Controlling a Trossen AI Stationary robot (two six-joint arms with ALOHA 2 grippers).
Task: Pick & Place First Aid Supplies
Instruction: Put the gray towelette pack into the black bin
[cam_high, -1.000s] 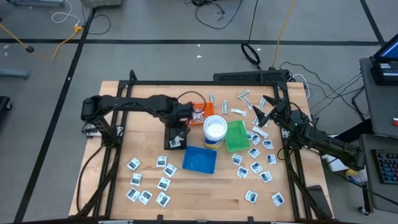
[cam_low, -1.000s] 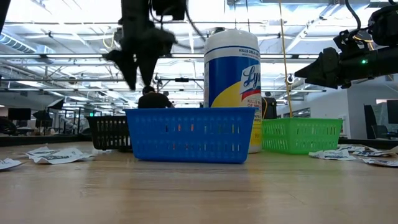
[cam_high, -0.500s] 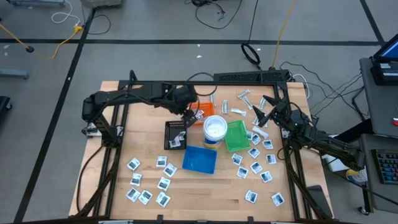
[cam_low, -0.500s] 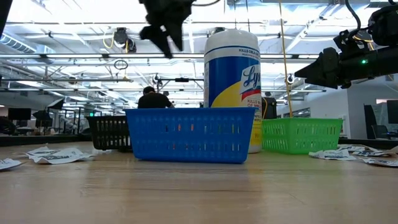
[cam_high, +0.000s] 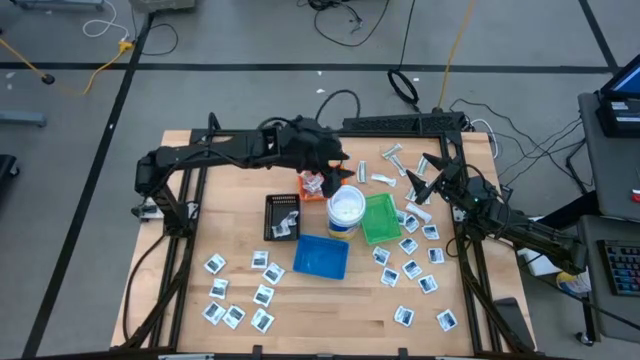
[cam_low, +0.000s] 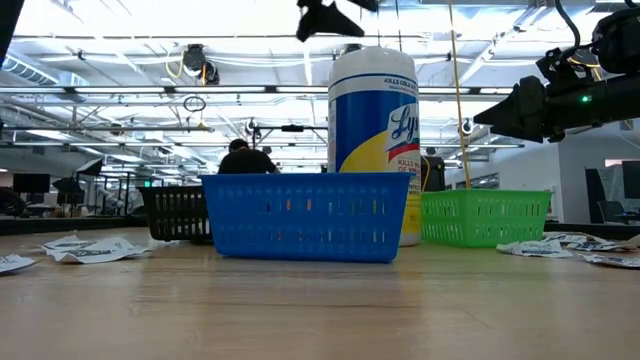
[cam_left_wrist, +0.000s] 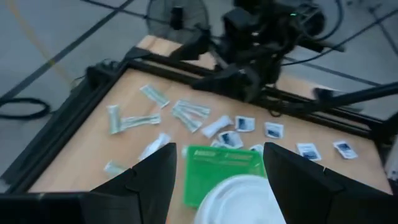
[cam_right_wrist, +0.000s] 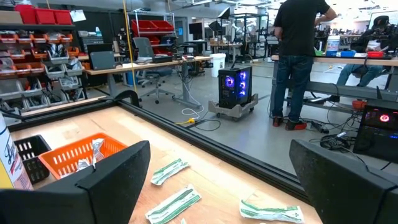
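Note:
Small white square packets lie flat on the wood at the near left (cam_high: 236, 292) and at the right (cam_high: 412, 258). Others lie in the black tray (cam_high: 270, 204) and the orange tray (cam_high: 303, 183). Pale wrapped strips (cam_left_wrist: 132, 118) lie near the far edge. My left gripper (cam_high: 338, 170) hangs open high above the orange tray and the white tub (cam_high: 346, 208); in the left wrist view (cam_left_wrist: 217, 180) nothing sits between its fingers. My right gripper (cam_high: 425, 182) waits open at the table's right edge, raised, also with nothing between its fingers (cam_right_wrist: 221, 186).
A blue tray (cam_high: 322, 257) and a green tray (cam_high: 380, 218) stand beside the tub mid-table. A black frame (cam_high: 330, 131) borders the table's far side and both ends. A person (cam_right_wrist: 298, 56) stands in the room beyond the table.
My left gripper has risen from just above the black tray and swung toward the table's far right, to above the orange tray. It has tipped from pointing down to slanting forward. Its finger gap looks unchanged.

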